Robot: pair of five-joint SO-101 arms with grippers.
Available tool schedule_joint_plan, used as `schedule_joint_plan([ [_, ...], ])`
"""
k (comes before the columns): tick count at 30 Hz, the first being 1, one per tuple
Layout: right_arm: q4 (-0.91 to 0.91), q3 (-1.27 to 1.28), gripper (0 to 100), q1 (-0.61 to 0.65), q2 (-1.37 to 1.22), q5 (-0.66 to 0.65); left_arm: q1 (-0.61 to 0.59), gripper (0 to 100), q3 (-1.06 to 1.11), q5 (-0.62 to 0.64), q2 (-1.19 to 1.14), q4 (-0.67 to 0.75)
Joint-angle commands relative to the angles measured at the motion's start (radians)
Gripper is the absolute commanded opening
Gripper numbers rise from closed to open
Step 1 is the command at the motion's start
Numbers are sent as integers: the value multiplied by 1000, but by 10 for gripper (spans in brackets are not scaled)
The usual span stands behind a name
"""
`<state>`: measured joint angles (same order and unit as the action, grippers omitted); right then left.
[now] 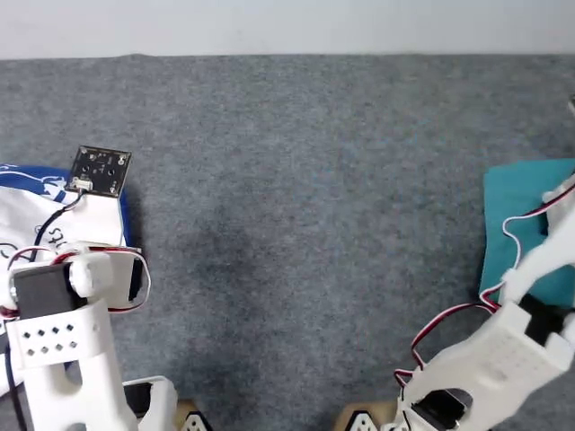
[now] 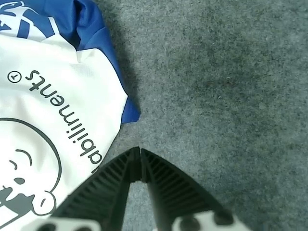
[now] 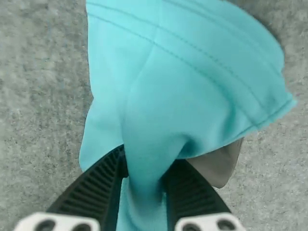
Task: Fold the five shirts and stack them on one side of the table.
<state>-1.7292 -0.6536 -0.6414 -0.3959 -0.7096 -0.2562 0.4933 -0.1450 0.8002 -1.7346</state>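
Soft, even light is falling on the counter (image 1: 359,135); a faint shadow is darkening its middle, another is edging the shirt (image 2: 57,96).

One camera looks down from high over the fuzzy grey table (image 1: 296,180). Close wrist cameras share its white-and-blue printed shirt (image 1: 36,211) and teal shirt (image 1: 526,206).

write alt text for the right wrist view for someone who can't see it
The right gripper is shut on a bunched fold of the teal shirt, pinched between its black ridged fingers. The rest of the shirt spreads beyond it over the grey table.
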Motion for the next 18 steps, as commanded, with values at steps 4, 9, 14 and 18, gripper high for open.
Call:
schedule_joint_plan([
  [4,59,-18,9,-15,-36,-6,0,6,-5,-8,3,-12],
  [9,163,-18,19,-39,-59,-6,-2,6,-5,-8,3,-12],
  [14,177,-25,221,-74,-53,-2,-2,6,-5,-8,3,-12],
  [18,166,-41,278,-101,-28,-5,-2,6,-5,-8,2,-12],
])
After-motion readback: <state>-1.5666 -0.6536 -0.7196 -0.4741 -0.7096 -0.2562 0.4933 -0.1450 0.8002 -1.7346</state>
